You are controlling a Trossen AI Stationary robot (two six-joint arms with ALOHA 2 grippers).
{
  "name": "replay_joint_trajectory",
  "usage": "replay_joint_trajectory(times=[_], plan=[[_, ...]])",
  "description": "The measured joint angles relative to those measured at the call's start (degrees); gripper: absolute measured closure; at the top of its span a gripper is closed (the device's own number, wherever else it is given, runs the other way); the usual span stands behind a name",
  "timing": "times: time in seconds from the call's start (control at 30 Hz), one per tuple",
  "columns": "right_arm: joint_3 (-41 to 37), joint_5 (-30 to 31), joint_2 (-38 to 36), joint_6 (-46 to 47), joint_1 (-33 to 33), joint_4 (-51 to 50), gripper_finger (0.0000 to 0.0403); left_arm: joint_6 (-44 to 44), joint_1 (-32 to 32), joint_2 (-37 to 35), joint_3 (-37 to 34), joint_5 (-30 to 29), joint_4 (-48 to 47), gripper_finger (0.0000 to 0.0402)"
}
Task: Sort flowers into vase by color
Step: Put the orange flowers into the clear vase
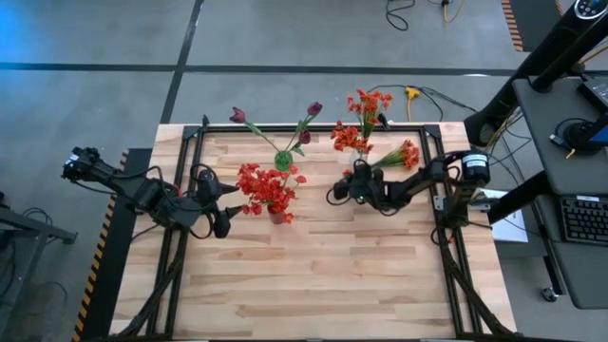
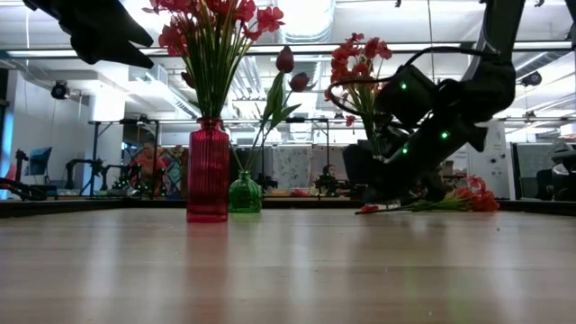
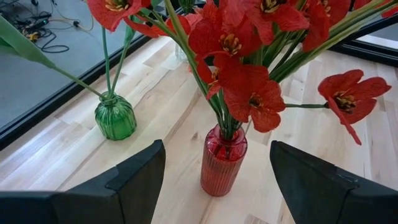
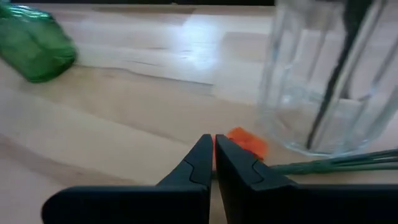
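Red flowers stand in a red vase [image 1: 278,215] at mid-table. Dark purple buds stand in a green vase [image 1: 283,160] behind it. Orange-red flowers stand in a clear vase [image 1: 359,149]. A bunch of orange-red flowers [image 1: 399,156] lies flat on the table right of the clear vase. My left gripper [image 1: 226,203] hovers open, left of the red vase [image 3: 222,158], touching nothing. My right gripper [image 4: 213,144] is shut and low over the table near the clear vase [image 4: 323,81]. Its tips are just short of a small orange bit [image 4: 247,142]. Whether they touch it cannot be seen.
The lying flowers' green stems [image 4: 348,163] run along the table by the clear vase's foot. A black frame [image 1: 313,127] edges the wooden table. Bare wood [image 1: 313,275] lies toward the near edge. Cables and a desk [image 1: 570,142] lie beyond the right side.
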Motion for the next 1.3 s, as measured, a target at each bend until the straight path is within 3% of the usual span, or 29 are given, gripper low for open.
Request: replay_joint_trajectory(times=[0.6, 0.93, 1.3], plan=[[0.05, -3.81, 1.18, 0.46, -2.01, -1.15, 0.0390, 0.00, 0.00, -0.20, 0.00, 0.02, 0.01, 0.0129], [0.16, -8.95, 1.07, 2.00, -1.88, -0.76, 0.0390, 0.00, 0.00, -0.21, 0.00, 0.04, -0.03, 0.0129], [0.16, -12.19, 0.81, 5.93, 3.59, -1.10, 0.0390, 0.00, 0.00, -0.22, 0.00, 0.10, -0.07, 0.0129]])
